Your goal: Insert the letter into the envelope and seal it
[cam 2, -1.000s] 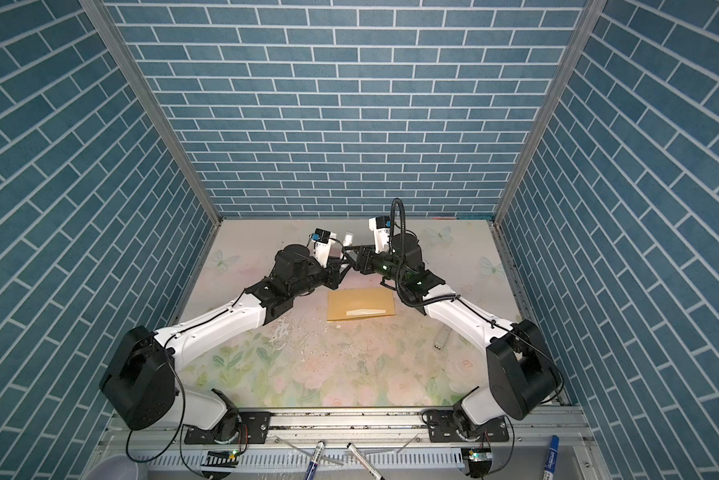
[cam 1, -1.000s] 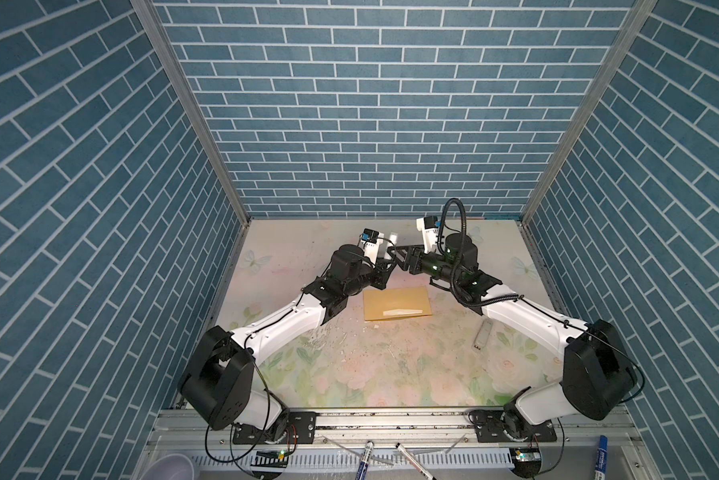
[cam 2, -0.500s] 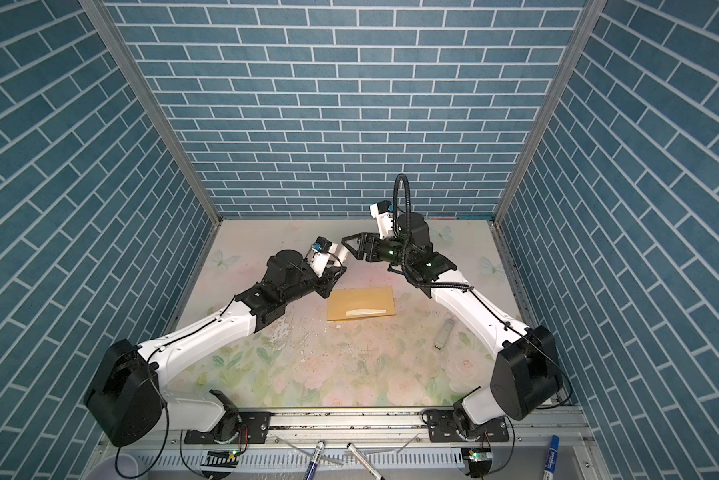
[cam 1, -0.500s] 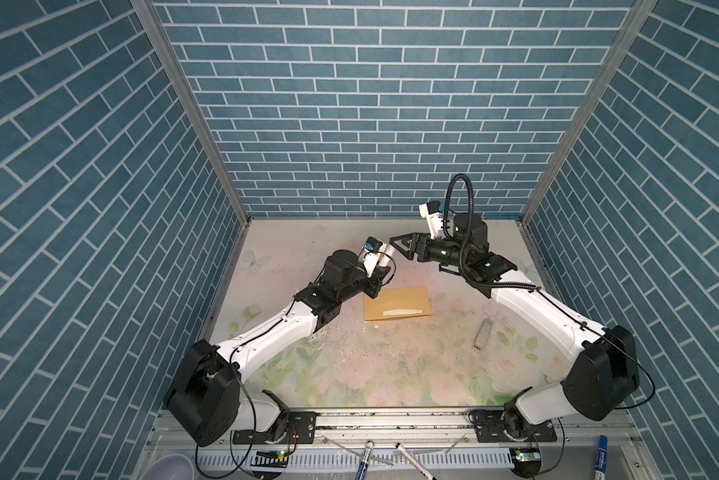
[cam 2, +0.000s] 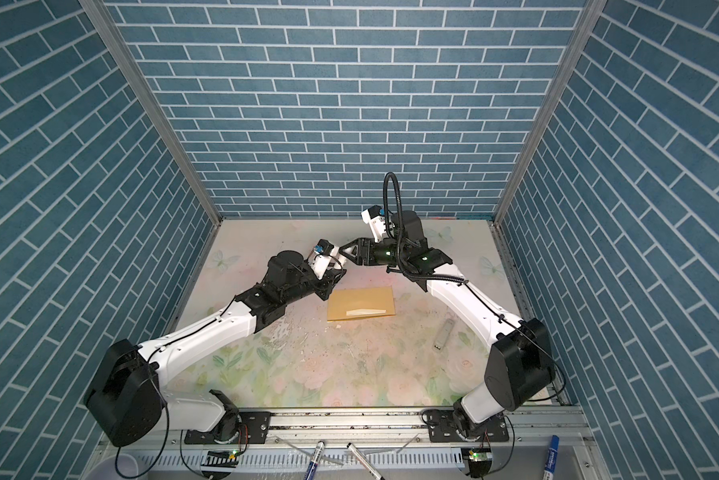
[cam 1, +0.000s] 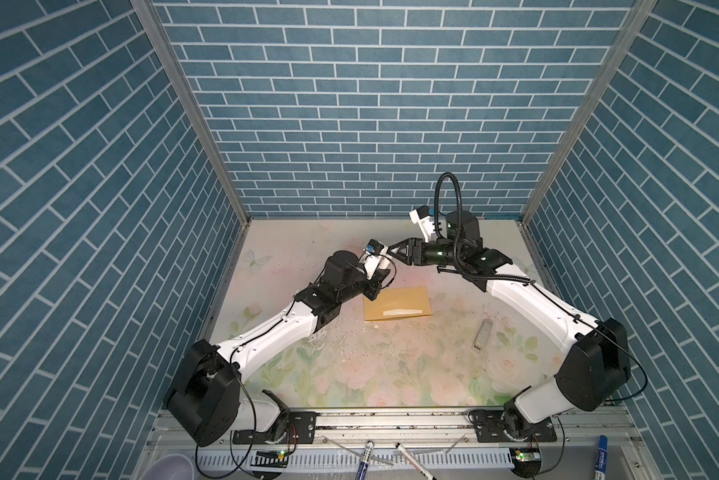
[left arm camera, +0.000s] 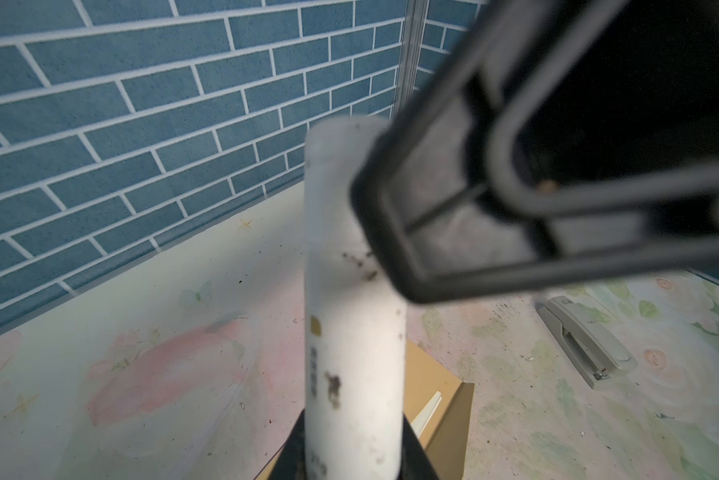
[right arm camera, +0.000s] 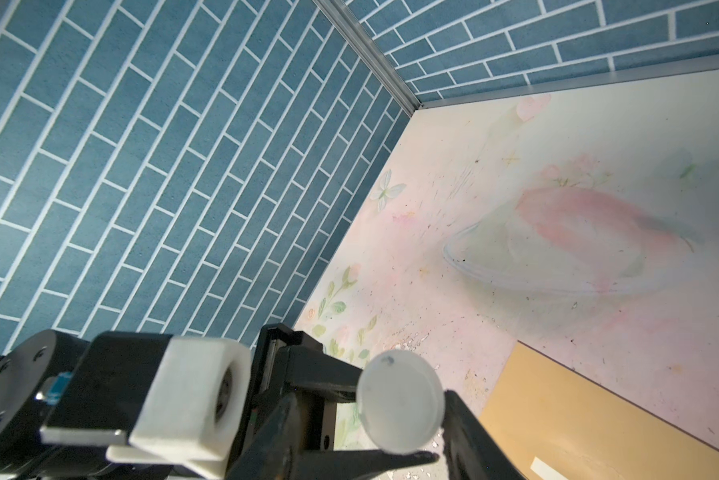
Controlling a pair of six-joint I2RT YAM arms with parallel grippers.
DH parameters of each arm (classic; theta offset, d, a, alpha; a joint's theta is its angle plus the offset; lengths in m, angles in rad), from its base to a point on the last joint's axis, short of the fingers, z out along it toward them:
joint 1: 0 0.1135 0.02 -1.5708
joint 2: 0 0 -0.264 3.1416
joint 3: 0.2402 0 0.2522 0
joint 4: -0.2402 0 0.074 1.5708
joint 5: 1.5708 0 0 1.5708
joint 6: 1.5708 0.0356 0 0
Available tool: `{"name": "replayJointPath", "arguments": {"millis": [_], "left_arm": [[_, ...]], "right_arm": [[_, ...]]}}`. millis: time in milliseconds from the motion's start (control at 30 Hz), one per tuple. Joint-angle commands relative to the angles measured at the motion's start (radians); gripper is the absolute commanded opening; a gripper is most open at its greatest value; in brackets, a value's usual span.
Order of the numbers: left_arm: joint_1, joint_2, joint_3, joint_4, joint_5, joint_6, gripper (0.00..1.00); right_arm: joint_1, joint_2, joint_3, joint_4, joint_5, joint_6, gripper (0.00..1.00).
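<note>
The golden-tan envelope [cam 1: 395, 301] [cam 2: 362, 301] lies flat mid-table; it also shows in the wrist views [left arm camera: 440, 382] [right arm camera: 598, 415]. On it shows a thin cream strip [cam 1: 403, 311], seemingly an edge of the letter; the rest of the letter is hidden. Above the envelope's far left corner, my left gripper [cam 1: 384, 272] [cam 2: 336, 272] [left arm camera: 353, 449] is shut on a white glue stick [left arm camera: 353, 332] that points up. My right gripper [cam 1: 393, 254] [cam 2: 343, 252] [right arm camera: 438, 428] is open, with its fingers [left arm camera: 411, 249] on either side of the stick's round cap [right arm camera: 401, 401].
A grey stapler [cam 1: 483, 334] [cam 2: 443, 334] [left arm camera: 586, 340] lies right of the envelope. Blue brick walls close in the floral table on three sides. Markers [cam 1: 366, 461] and a cup [cam 1: 170, 465] sit off the table by the front rail.
The right gripper drew back from the left gripper half a second ago and has returned to the glue stick's cap. The left arm sank slightly. The envelope stayed put.
</note>
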Motion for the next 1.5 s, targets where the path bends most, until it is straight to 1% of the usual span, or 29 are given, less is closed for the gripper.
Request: {"name": "replayJointPath", "arguments": {"millis": [0,367,533,600,700,733,800,900,933,1000,1100,1333,1467], "left_arm": [[0.002,-0.023,-0.006,0.002,0.020,0.009,0.00],[-0.002,-0.020,-0.008,-0.002,0.038,0.014,0.00],[-0.003,-0.022,-0.010,0.001,0.038,0.015,0.00],[-0.004,-0.022,-0.011,0.001,0.038,0.015,0.02],[-0.004,-0.022,-0.011,0.003,0.041,0.015,0.02],[-0.004,-0.022,-0.011,0.003,0.040,0.015,0.01],[-0.006,-0.024,-0.012,0.007,0.039,0.015,0.00],[-0.006,-0.030,-0.021,0.017,0.036,0.019,0.00],[-0.006,-0.034,-0.024,0.019,0.035,0.020,0.00],[-0.006,-0.038,-0.031,0.024,0.037,0.025,0.00],[-0.007,-0.042,-0.033,0.026,0.041,0.027,0.00],[-0.010,-0.039,-0.033,0.031,0.059,0.032,0.00],[-0.013,-0.037,-0.033,0.027,0.059,0.035,0.00]], "right_arm": [[0.003,0.015,0.052,-0.016,-0.020,-0.019,0.47],[0.003,0.032,0.056,-0.019,-0.036,-0.025,0.19],[0.003,0.030,0.050,-0.018,-0.043,-0.030,0.15],[0.003,0.024,0.046,-0.014,-0.041,-0.030,0.12],[0.003,0.021,0.044,-0.005,-0.043,-0.030,0.12],[0.002,0.022,0.046,-0.006,-0.043,-0.030,0.14],[0.000,0.020,0.051,-0.022,-0.034,-0.038,0.31],[-0.016,0.011,0.051,-0.028,-0.030,-0.031,0.47],[-0.022,0.008,0.051,-0.028,-0.029,-0.026,0.48],[-0.033,0.005,0.052,-0.028,-0.032,-0.022,0.48],[-0.035,0.008,0.063,-0.034,-0.047,-0.023,0.44],[-0.036,0.031,0.080,-0.031,-0.073,-0.015,0.42],[-0.036,0.040,0.088,-0.020,-0.093,-0.002,0.30]]}}
